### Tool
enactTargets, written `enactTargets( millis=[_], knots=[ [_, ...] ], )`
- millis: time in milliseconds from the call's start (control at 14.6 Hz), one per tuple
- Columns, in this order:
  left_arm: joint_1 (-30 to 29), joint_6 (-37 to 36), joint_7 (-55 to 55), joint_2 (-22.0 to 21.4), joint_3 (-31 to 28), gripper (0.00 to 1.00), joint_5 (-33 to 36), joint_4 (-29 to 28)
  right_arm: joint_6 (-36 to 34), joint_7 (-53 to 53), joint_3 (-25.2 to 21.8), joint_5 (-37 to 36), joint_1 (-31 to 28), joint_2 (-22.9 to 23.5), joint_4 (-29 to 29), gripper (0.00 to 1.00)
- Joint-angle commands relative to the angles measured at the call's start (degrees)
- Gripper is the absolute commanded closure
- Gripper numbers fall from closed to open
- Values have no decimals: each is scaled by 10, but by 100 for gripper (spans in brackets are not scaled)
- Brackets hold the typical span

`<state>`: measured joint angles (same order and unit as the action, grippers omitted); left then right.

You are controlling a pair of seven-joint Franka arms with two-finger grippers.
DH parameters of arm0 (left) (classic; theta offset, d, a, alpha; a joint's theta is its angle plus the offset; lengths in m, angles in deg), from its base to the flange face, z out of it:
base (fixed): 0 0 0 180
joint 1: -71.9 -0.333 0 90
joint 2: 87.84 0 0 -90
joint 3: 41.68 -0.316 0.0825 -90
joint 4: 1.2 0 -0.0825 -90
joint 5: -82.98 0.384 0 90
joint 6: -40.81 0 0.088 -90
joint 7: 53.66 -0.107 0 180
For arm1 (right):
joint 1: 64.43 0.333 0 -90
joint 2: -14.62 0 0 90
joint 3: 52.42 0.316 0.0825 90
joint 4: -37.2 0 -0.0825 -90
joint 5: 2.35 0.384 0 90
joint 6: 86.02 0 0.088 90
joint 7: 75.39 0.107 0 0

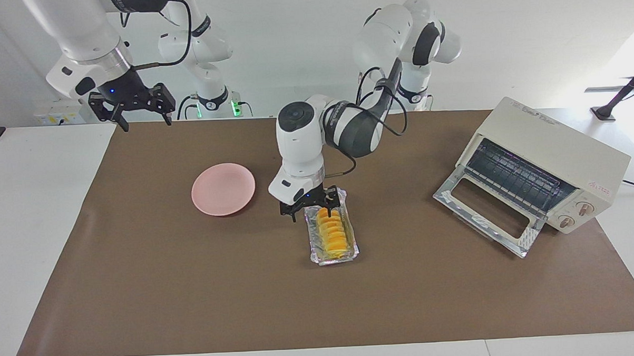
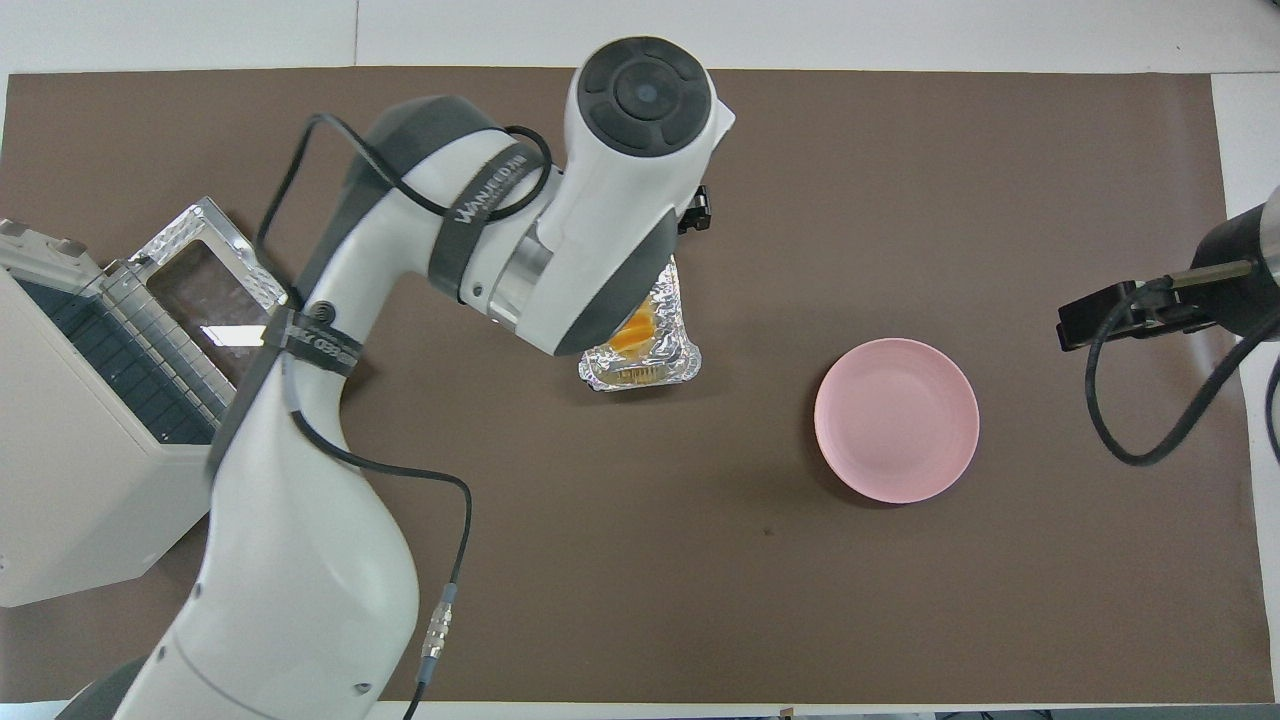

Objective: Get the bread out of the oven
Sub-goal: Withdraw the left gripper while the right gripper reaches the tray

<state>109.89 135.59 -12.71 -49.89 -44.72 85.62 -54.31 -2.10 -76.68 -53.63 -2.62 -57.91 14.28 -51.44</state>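
Left gripper (image 1: 313, 206) spread wide, empty, well above the far end of the foil tray (image 1: 334, 257). Bread (image 1: 332, 234) sits in the tray below it, out on the mat, well clear of the oven (image 1: 553, 151), whose door hangs open. Right gripper (image 1: 133, 107) waits open over the mat's right side.

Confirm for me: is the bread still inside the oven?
No, the bread lies in a foil tray on the table mat, apart from the open oven.

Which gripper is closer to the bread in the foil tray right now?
Left. The left gripper, open, hangs well above the end of the bread farthest from the robots, not gripping it. The right gripper, also open, waits raised over the mat near its right side.
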Motion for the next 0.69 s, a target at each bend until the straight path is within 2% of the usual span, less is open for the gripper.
enactTargets(
  millis=[0,274,411,617],
  knots=[
    [-57,-22,-47,-118,4,0,-20,-95,41,43,-1,5,31,-12,-44,0],
    [-147,-42,-175,-205,3,0,-21,-165,66,91,-1,4,68,14,-50,0],
    [-200,-61,-266,-254,2,0,-20,-212,98,129,-1,4,95,49,-48,0],
    [-264,-81,-322,-322,2,0,-20,-289,154,217,-1,4,151,99,-46,0]
  ],
)
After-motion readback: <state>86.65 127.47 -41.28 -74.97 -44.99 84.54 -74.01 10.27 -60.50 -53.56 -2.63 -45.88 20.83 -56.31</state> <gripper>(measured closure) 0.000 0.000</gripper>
